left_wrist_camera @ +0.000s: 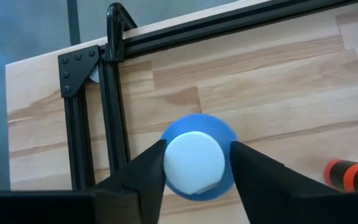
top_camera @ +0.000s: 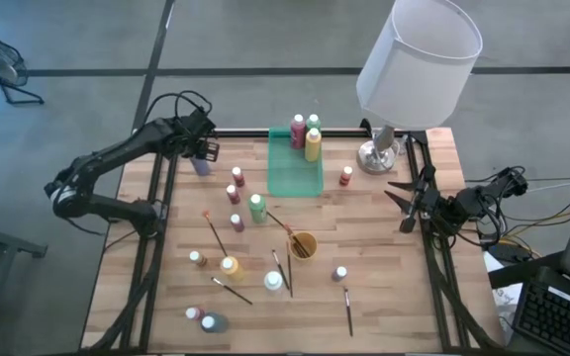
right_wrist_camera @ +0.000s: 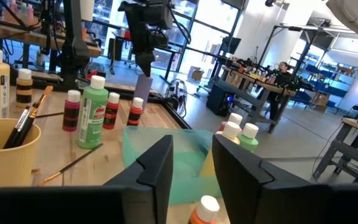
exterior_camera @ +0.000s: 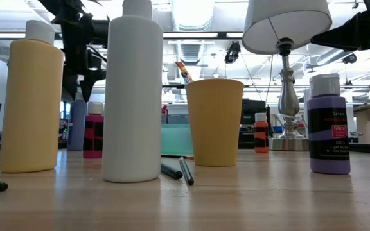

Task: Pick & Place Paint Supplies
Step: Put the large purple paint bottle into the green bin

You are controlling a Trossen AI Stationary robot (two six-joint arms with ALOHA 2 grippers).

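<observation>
A blue paint bottle (top_camera: 202, 166) with a white cap (left_wrist_camera: 194, 163) stands near the table's far left corner. My left gripper (left_wrist_camera: 197, 146) reaches down over it with a finger on either side. Red, green and yellow bottles (top_camera: 305, 136) stand at the far end of the green tray (top_camera: 295, 173). Other bottles (top_camera: 255, 208) and dark-handled brushes (top_camera: 216, 234) are scattered over the wooden table. An orange cup (top_camera: 303, 244) holds brushes. At the table's right edge my right gripper (top_camera: 402, 205) hangs level and open, with nothing between its fingers (right_wrist_camera: 157, 168). My left gripper has the blue bottle's upper body (left_wrist_camera: 171, 132) between its two fingers, one on each side, just beside the cap. The fingers slant down from above. The bottle is upright, with its base on the table (exterior_camera: 77, 154).
A lamp with a white shade (top_camera: 419, 54) stands at the far right. A black frame rail (left_wrist_camera: 114, 118) runs along the table's left edge, close to the blue bottle. A small red bottle (left_wrist_camera: 353, 176) stands close by. The wood between the tray and the blue bottle has small red bottles on it.
</observation>
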